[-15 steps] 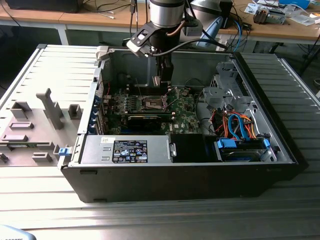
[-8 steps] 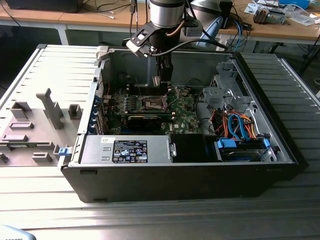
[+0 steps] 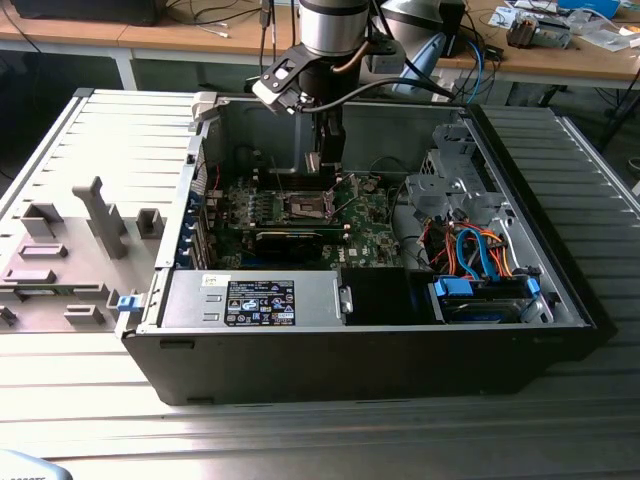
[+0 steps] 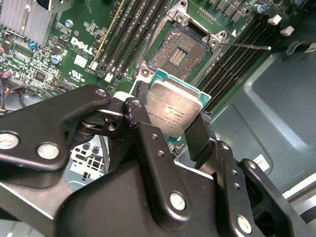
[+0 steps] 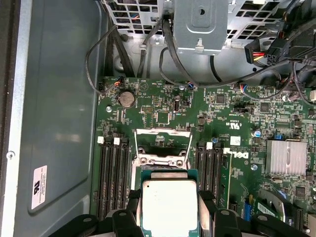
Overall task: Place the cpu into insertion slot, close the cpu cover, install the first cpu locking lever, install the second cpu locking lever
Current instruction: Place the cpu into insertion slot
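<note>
Hand: my hand [image 4: 173, 118] is pinching the cpu [image 4: 174, 109] between its two black fingers [image 4: 198, 138], which press on two opposite edges.
Cpu: it is in the air, silver top to the second wrist camera, and tilted. It is not in the slot. In the first wrist view I see it [image 5: 169, 207] just before the socket frame.
Insertion slot: the insertion slot [image 4: 175, 52] is uncovered, and I see its bare contact field just beyond the cpu.
Cpu cover: the cpu cover [image 5: 163, 140] is a metal frame with an open window. It appears raised, not closed.
Locking lever: one thin locking lever [image 4: 247, 46] sticks out from a corner of the socket.
Motherboard: the green motherboard [image 5: 237, 123] has black memory slots [image 5: 111, 173] on both sides of the socket.
Computer case: the open computer case [image 3: 400, 370] lies on its side on the ribbed bench [image 3: 560, 430], and the arm reaches down into it.
</note>
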Controlling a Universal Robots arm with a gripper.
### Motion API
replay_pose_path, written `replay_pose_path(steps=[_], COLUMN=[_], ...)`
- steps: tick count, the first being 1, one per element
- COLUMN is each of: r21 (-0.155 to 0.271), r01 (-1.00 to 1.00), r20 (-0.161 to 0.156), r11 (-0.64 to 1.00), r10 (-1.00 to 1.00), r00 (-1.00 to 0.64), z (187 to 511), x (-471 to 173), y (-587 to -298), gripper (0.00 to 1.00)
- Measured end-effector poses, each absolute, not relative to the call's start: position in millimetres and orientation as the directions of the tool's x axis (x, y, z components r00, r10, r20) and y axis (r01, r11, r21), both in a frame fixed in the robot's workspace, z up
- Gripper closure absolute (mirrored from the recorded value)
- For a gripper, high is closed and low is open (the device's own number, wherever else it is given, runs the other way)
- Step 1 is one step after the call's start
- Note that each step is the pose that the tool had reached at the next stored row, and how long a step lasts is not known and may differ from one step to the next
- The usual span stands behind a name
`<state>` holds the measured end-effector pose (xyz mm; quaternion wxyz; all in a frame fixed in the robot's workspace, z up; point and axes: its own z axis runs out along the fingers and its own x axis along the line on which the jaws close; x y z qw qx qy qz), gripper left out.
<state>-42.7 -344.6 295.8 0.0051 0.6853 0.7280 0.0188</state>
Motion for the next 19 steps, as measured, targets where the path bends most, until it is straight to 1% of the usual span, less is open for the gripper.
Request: replay_pose_path(steps=[19], r21=[0.034], r01=[0.999], r20=[0.018], r11=[0.001], r10=[1.000], r00=[-0.002], z=[292.4], x=[-44.4], y=[-344.6], gripper=[0.45])
